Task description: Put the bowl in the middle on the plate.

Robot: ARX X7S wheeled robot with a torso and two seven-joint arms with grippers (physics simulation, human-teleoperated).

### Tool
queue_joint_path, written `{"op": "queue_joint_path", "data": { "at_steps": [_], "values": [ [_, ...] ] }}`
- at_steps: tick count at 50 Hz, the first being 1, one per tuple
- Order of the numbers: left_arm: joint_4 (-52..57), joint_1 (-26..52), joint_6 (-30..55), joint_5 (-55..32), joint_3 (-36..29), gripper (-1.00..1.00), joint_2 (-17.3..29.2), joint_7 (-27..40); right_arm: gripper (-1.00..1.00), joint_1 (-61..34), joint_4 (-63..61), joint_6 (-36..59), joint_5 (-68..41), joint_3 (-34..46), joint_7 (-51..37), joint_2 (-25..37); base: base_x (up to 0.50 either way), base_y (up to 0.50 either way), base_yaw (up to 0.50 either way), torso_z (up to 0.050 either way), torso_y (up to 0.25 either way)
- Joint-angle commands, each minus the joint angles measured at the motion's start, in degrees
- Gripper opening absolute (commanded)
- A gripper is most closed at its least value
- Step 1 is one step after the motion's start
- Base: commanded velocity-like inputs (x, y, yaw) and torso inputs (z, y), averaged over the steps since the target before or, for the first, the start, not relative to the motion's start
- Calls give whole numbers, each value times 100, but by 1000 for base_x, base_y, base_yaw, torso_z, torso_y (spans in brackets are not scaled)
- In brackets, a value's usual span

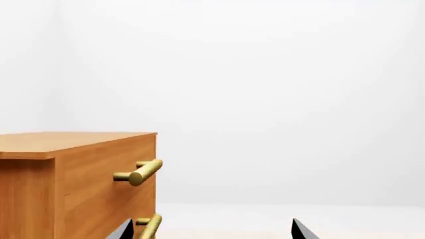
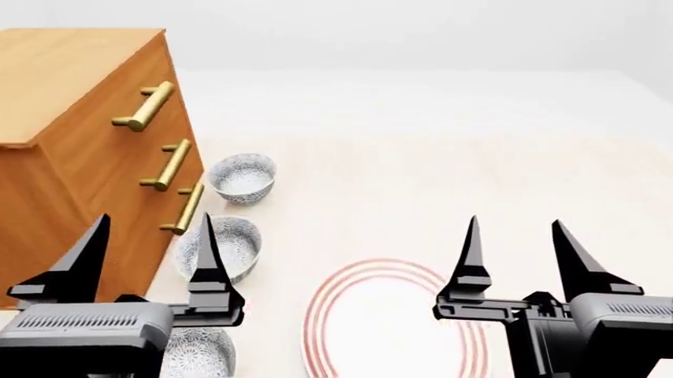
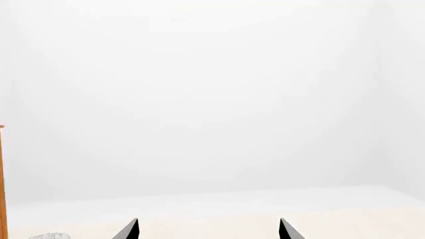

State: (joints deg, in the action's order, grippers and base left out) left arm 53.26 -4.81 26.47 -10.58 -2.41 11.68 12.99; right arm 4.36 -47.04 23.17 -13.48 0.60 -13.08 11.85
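- The bowl (image 2: 221, 250) stands on the counter (image 2: 421, 181), middle of three, beside the plate (image 2: 347, 315)
- Left gripper (image 2: 153, 244) and right gripper (image 2: 515, 248) hover, jaws spread, both empty

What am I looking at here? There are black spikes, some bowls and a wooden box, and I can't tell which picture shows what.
These are simulator renders of a two-armed robot. The black spikes are its gripper fingers. The head view looks down from its head: the left gripper and the right gripper are both open and hold nothing. On the pale table lie a red-ringed plate and three speckled bowls in a row; the middle bowl is the one to move onto the plate. Beside them stands a wooden cabinet with brass handles. The other two pictures come from cameras near each gripper, looking forward: one shows the cabinet, the other mostly a blank wall.
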Motion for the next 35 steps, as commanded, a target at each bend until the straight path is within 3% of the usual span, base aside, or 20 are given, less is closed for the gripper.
{"op": "queue_joint_path", "data": {
  "at_steps": [1,24,35],
  "values": [
    [35,-7,0,-40,-19,100,52,53,100,14,-5,-22,-72,51,-82,84,0,500,0,0,0],
    [68,0,-17,-89,-123,100,171,186,100,32,69,-169,-172,136,-189,209,0,500,0,0,0],
    [82,3,-45,-105,-149,100,216,258,100,33,37,-204,-246,150,-235,272,0,0,0,0,0]
  ]
}}
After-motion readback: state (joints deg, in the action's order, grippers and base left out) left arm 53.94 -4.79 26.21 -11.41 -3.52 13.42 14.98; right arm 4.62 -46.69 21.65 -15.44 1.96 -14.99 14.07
